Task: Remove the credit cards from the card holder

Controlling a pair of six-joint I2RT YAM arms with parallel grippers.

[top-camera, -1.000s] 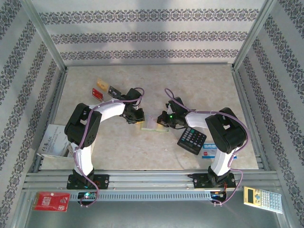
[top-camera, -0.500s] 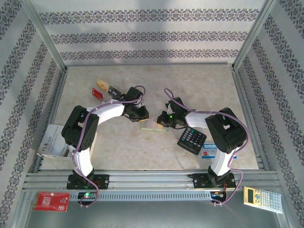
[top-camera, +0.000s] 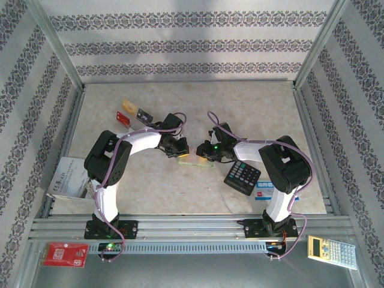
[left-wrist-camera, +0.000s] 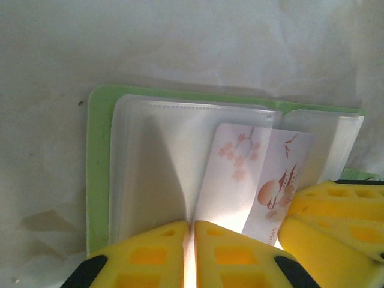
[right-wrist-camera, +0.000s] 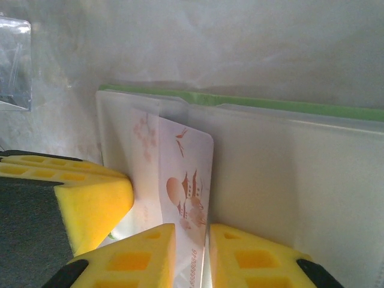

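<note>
Left gripper closed on credit card protruding from card holder; right gripper at same card, opening.

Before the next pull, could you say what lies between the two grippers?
The open holder, a white card sticking out of it, clearest in the left wrist view.

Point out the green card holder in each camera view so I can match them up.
Top external: card holder is a pale green strip at mid-table, left of the black calculator.
Left wrist: card holder fills the centre, green border on the left.
Right wrist: card holder spans centre and right, green border along the top.
Shared landmark: the white printed card, partly under a clear sleeve in both wrist views; too small to tell from above.
</note>
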